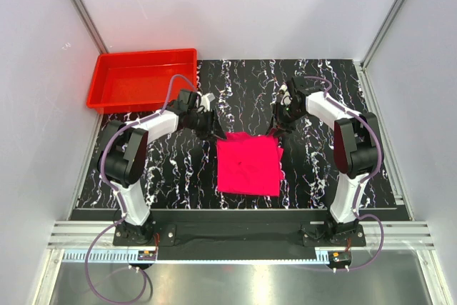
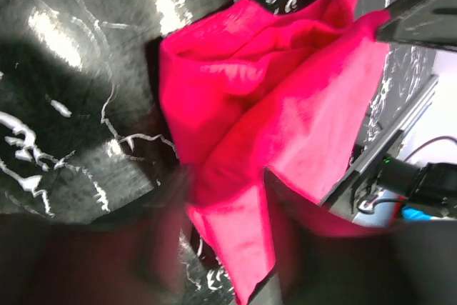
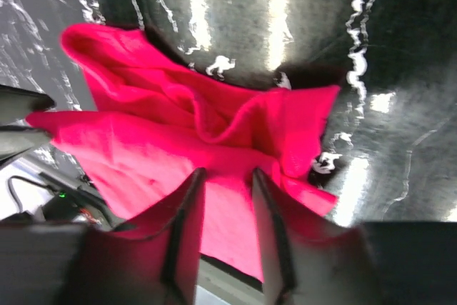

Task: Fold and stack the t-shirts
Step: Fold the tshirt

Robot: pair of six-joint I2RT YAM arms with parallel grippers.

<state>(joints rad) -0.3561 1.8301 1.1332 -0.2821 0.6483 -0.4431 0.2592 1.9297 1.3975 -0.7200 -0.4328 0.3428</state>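
Observation:
One magenta-pink t-shirt (image 1: 246, 166) lies folded into a rough square on the black marbled table, midway between the two arms. My left gripper (image 1: 214, 133) is down at its far left corner. In the left wrist view the blurred fingers of my left gripper (image 2: 223, 176) stand apart, with a flap of the t-shirt (image 2: 300, 105) between them. My right gripper (image 1: 277, 130) is at the far right corner. In the right wrist view the fingers of my right gripper (image 3: 227, 175) straddle the edge of the bunched t-shirt (image 3: 143, 148), and a gap still shows between them.
A rigid red tray (image 1: 143, 83) with nothing in it sits at the back left corner of the table, beyond the left arm. White walls with metal posts close in the back and both sides. Both arm bases stand at the near edge.

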